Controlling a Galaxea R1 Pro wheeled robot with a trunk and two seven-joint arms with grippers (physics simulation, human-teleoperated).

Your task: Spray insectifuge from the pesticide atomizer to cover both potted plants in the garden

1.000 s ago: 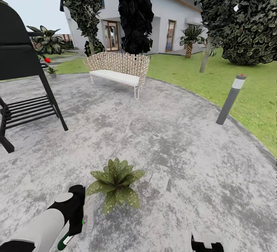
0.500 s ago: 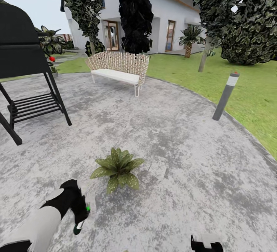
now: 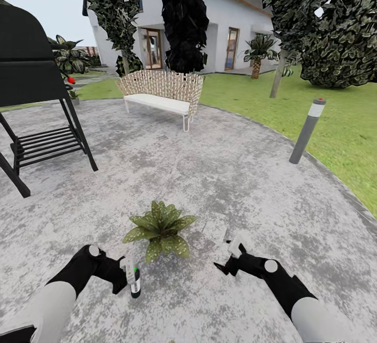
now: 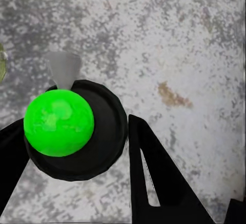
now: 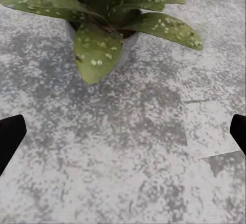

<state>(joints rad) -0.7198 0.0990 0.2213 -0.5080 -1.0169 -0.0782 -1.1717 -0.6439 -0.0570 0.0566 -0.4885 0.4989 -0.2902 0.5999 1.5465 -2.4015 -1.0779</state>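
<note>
While left pincer (image 3: 127, 275) holds atomizer (image 3: 135, 281), right pincer (image 3: 229, 257) has risen.

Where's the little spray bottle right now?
In the head view the bottle sits in the left tool, low over the stone patio, just in front of the speckled plant.

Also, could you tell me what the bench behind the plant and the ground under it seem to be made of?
The bench looks like pale woven wicker on thin white metal legs, judging by the lattice pattern across its back; the seat looks like a plain white slab or cushion. The patio under the potted plant looks like matte grey stone or concrete, mottled light and dark, without visible gloss.
</note>
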